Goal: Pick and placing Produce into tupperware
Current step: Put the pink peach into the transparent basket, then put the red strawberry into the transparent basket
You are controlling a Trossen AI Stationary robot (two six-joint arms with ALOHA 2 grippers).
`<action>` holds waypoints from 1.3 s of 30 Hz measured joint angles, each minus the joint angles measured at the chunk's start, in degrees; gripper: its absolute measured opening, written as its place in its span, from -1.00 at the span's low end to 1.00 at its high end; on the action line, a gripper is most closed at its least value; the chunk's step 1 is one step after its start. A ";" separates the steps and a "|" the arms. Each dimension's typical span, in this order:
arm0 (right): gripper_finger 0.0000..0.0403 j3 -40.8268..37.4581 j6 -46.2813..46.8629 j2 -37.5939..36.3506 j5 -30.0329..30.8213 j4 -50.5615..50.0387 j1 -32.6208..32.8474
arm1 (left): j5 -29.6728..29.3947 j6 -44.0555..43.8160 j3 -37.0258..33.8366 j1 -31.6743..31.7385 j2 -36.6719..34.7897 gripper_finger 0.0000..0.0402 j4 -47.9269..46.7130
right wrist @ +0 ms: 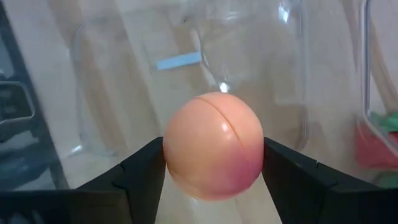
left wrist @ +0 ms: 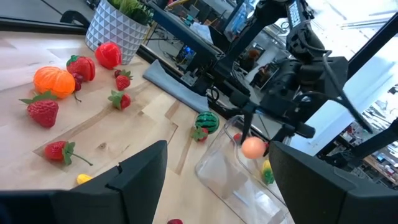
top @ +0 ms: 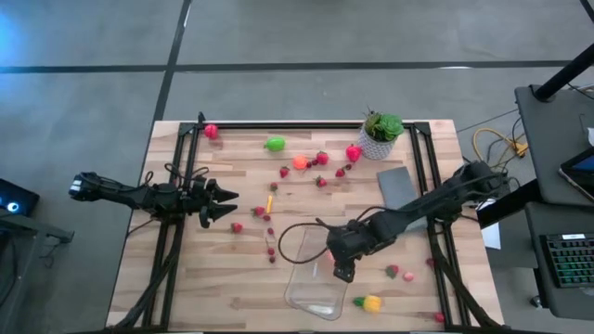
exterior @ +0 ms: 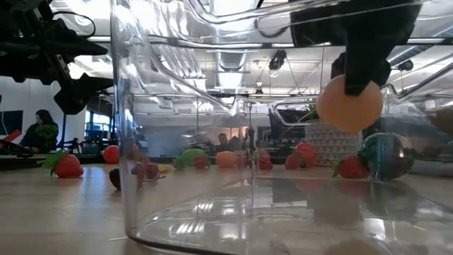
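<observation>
My right gripper point(top: 343, 272) hangs over the clear tupperware point(top: 311, 289), shut on a peach-coloured ball of produce point(right wrist: 213, 146). In the low view the peach point(exterior: 349, 104) is in the air above the tupperware's floor point(exterior: 233, 219). My left gripper point(top: 232, 206) waits open over the table's left half and touches nothing. Its wrist view shows its open fingers apart point(left wrist: 217, 180) and, farther off, the right gripper with the peach point(left wrist: 252, 148). Other produce lies scattered on the table: red berries point(top: 321, 158), an orange piece point(top: 300, 162) and a light green piece point(top: 275, 144). My right gripper pinches the peach between its two fingers, one pad on each opposite side point(right wrist: 171, 155). The fingers point(exterior: 361, 67) come from above, pointing down, and grip its upper part. The peach is lifted clear and hangs below them, over the inside of the tupperware.
A leafy plant in a white pot point(top: 380, 134) and a flat grey slab point(top: 397, 186) stand at the far right. A yellow and green piece point(top: 370, 302) and berries point(top: 393, 272) lie right of the tupperware. A black cable loop point(top: 283, 234) lies by its far left corner.
</observation>
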 joint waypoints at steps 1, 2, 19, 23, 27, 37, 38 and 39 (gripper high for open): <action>0.21 0.00 0.72 0.23 0.01 0.04 -0.24 | -0.02 0.00 0.00 0.00 0.00 0.33 -0.02; 0.24 0.03 1.53 0.41 0.01 -0.06 -0.40 | 0.00 0.00 0.00 -0.01 0.00 0.33 0.00; 0.72 15.19 6.25 0.14 9.41 -3.13 -7.28 | -0.02 10.45 0.00 0.00 -0.02 0.33 2.38; 0.69 21.09 4.78 0.07 13.41 -5.66 -9.63 | -0.01 1.33 0.00 -0.02 -0.02 0.33 9.43; 0.66 25.60 4.24 0.05 13.69 -6.46 -11.49 | -3.68 -11.90 0.00 -0.02 0.05 0.33 16.57; 0.67 28.39 2.72 0.03 14.82 -6.96 -12.34 | -19.26 -3.35 -0.01 -0.02 0.07 0.33 25.39; 0.67 28.39 2.56 0.03 15.13 -7.08 -12.38 | -19.61 -1.86 0.19 -0.02 0.07 0.33 26.40; 0.67 28.39 2.40 0.03 15.30 -7.21 -12.45 | -19.71 -0.13 0.42 -0.02 0.07 0.33 26.80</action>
